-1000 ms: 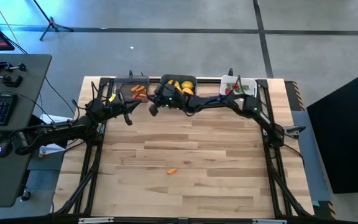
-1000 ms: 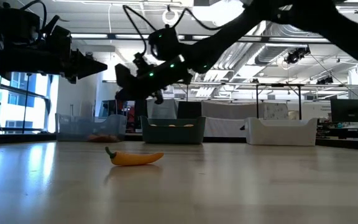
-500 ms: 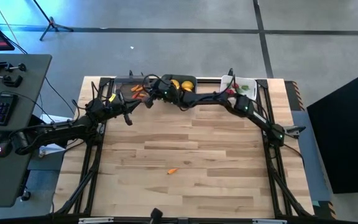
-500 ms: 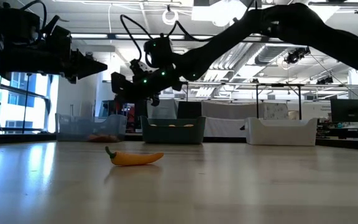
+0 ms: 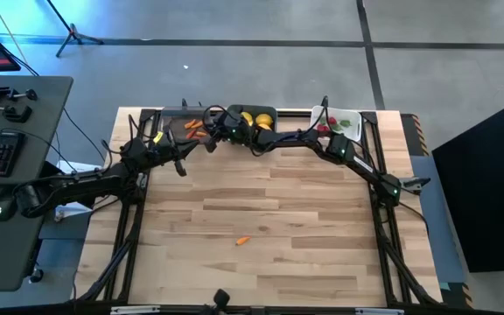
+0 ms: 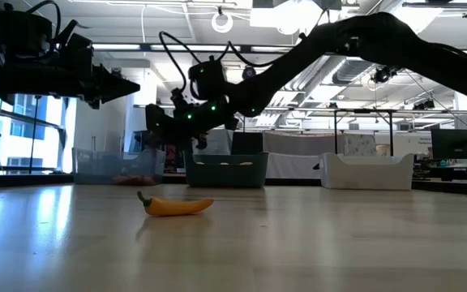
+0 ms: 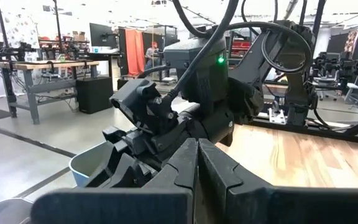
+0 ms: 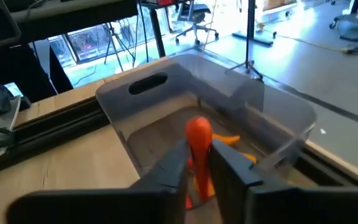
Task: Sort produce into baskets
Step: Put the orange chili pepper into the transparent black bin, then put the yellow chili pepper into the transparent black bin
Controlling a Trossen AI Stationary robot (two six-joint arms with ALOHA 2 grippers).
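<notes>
Three bins stand at the table's far edge: clear-grey [image 5: 175, 115] with orange carrots [image 5: 195, 127], dark teal [image 5: 250, 110] with yellow fruits [image 5: 256, 120], white [image 5: 348, 115] with red and green bits. My right gripper [image 5: 210, 140] is over the clear-grey bin's [image 8: 278, 106] near right corner, opening to let go of an orange carrot [image 8: 197, 132]. My left gripper [image 5: 180, 162] is shut and empty, in the air just left of it; it also shows in its wrist view [image 7: 197, 155]. One orange-yellow piece [image 5: 242, 240] lies on its side mid-table. My right gripper is letting go of the carrot between its two fingers [image 8: 173, 165]. The carrot lies along the fingers, and its rounded end [image 8: 198, 127] sticks out past the fingertips. The fingers slant down toward the table's far left. The carrot is lifted clear, above the clear-grey bin's inside.
The right arm [image 5: 322, 144] stretches along the far edge in front of the teal and white bins. Several carrots [image 8: 235, 142] lie in the clear-grey bin. The lone piece also shows in the low view [image 6: 175, 206], with bare wooden table around it.
My right gripper has carried the carrot a little way toward the table's far edge, and has sunk a little. My left gripper has kept still.
</notes>
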